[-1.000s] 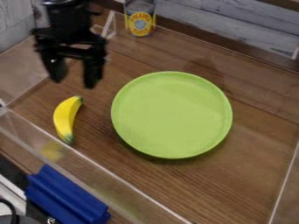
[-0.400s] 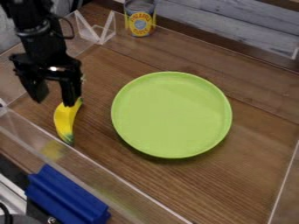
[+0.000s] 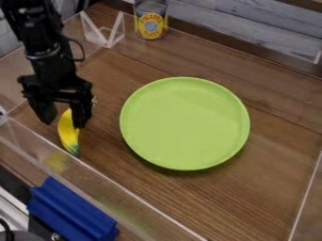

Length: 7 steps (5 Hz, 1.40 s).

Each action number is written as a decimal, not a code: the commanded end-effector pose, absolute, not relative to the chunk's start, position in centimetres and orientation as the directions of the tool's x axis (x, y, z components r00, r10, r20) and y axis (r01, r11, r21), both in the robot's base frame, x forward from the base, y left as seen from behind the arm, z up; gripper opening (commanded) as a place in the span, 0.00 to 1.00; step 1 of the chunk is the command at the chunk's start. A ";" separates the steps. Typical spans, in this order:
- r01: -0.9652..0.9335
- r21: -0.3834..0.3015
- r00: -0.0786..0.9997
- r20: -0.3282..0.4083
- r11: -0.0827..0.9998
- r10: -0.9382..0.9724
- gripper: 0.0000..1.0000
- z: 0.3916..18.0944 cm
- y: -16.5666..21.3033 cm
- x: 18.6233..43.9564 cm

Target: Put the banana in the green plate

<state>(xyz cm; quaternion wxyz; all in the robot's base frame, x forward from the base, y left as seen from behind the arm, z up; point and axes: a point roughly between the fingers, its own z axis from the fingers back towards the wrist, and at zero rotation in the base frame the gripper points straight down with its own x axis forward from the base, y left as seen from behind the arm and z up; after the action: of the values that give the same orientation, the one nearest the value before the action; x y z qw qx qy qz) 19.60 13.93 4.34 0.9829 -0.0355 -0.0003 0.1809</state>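
While the banana lies flat near the tabletop's left edge, small, curved and yellow with a greenish-dark tip toward the front, the reach for it looks to be the step in hand. Directly over its far half hang the fingers, spread wide and pointing down, gripping nothing, so I judge the next move calls for settling either side of the fruit and closing. Just beside it to the right sits the green plate, round, glossy and bare.
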 end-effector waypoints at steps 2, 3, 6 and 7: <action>-0.382 -0.060 0.924 0.002 0.922 0.383 1.00 3.1 15.0 19.9; -0.392 -0.050 0.920 -0.005 0.919 0.392 1.00 2.7 15.2 20.0; -0.415 -0.034 0.910 -0.018 0.909 0.415 1.00 2.4 15.6 20.6; -0.423 -0.031 0.906 -0.025 0.906 0.422 1.00 2.4 15.7 20.7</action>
<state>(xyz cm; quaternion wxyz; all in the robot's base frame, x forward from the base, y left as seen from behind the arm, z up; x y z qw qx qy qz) 20.34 15.48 1.92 0.9754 -0.0232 0.0176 0.2187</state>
